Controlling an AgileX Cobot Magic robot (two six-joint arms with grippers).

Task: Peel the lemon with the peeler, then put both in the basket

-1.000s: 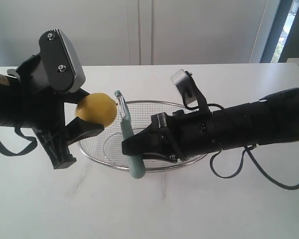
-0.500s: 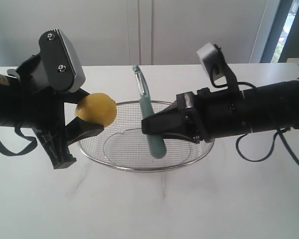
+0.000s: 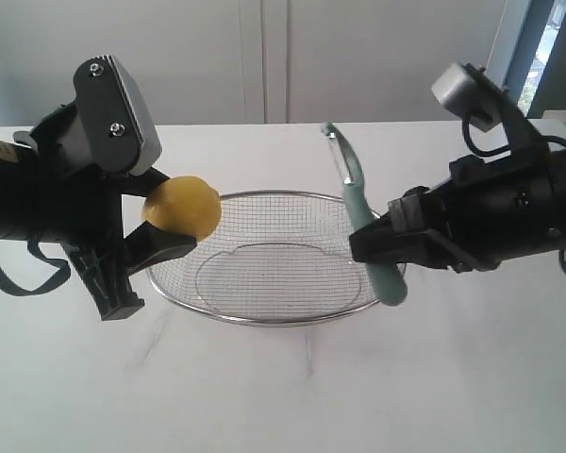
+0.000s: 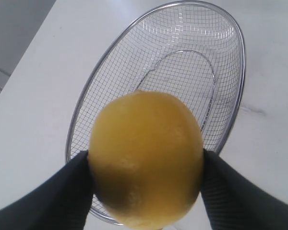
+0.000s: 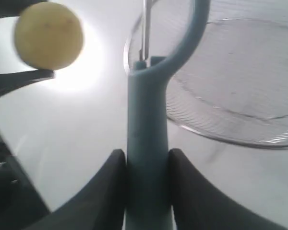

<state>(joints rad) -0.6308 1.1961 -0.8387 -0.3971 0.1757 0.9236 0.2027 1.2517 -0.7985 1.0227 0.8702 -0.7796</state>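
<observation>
- Between the two dark fingers of the left claw (image 3: pixel 170 213), the lemon (image 3: pixel 183 208) is being clamped by its sides and is hanging clear of the desk (image 3: pixel 283 396).
- Below and just ahead of that claw's tips, the basket (image 3: pixel 264 319) is resting on the desk, with one end of its rim lying beneath the held lemon.
- Opposite, the right claw (image 3: pixel 363 248) is gripping the peeler (image 3: pixel 357 200) by its teal handle, with the fingers pressing on either side.
- Above the right claw's fingertips, the hooked head and thin blade are pointing upward at a tilt. Below them, the butt of the handle is hanging by the basket rim on that claw's side.
- Between the two claws and lower than both, the basket's wire mesh is lying open, and the lemon and the peeler are standing well apart across it.
</observation>
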